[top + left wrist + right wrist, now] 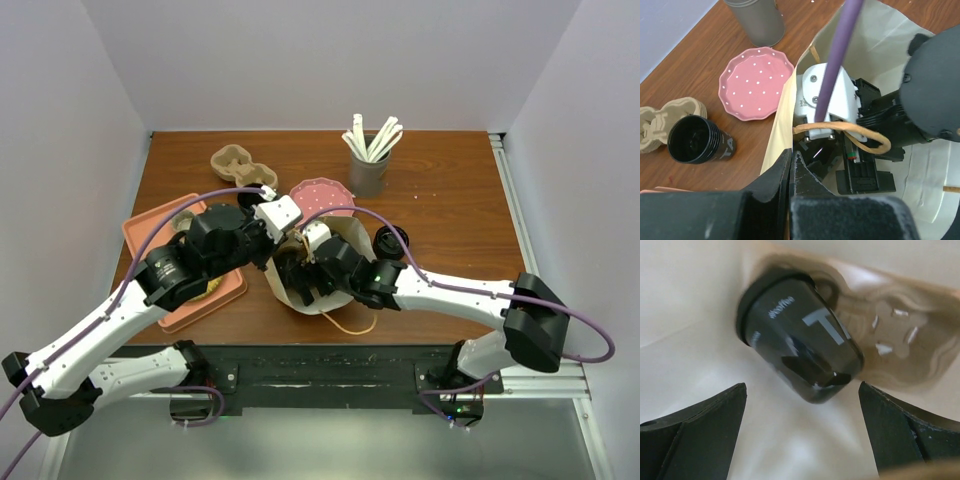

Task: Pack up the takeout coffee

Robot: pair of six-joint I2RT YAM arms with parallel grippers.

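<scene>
Left claw [791, 162] is pressed together on the rim of the paper bag [782, 120]; if it slips, the mouth likely folds onto the right claw [802, 390], spread wide inside over a black cup [800, 340] lying tipped on its side, free to roll. The bag handle [860, 131] loops across the right arm, a probable snag on exit. Round about on the surface [460, 210]: tray [145, 225], cup holder [238, 163], spare cup [692, 140], pink plate [756, 82], tin [367, 172].

The top camera looks down from behind the arms [110, 320] onto the table [450, 200]. Each wrist camera looks closely past its fingers [695, 425] into the bag [880, 50], shared by all.
</scene>
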